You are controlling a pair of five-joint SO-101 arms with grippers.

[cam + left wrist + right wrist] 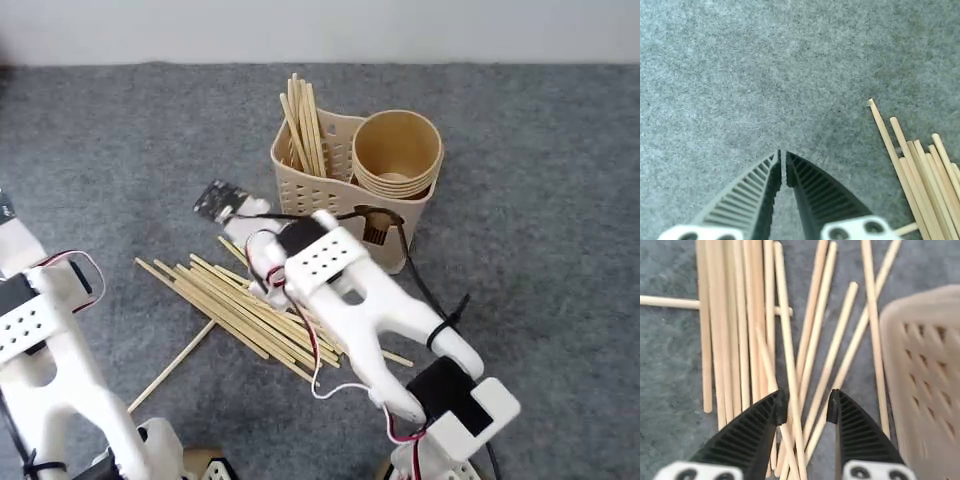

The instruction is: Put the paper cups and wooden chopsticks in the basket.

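— What is kept in the basket (pixel 300 188)?
— A bundle of wooden chopsticks (pixel 303 120) is stood in its left part, and stacked paper cups (pixel 397 150) are nested in its right part.
— And outside it?
— Well left of the basket, the left gripper (pixel 784 167) is held over the grey felted tabletop (pixel 540 200), jaws together. Loose chopsticks (pixel 235 300) are spread near the basket's perforated wall, on the arms' side. The right gripper (pixel 805 407) is set over them, jaws apart astride a few round sticks.

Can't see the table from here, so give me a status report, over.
Left gripper shut, over bare carpet. Right gripper open over loose chopsticks beside basket. Cups stacked in basket. Nothing blocking.
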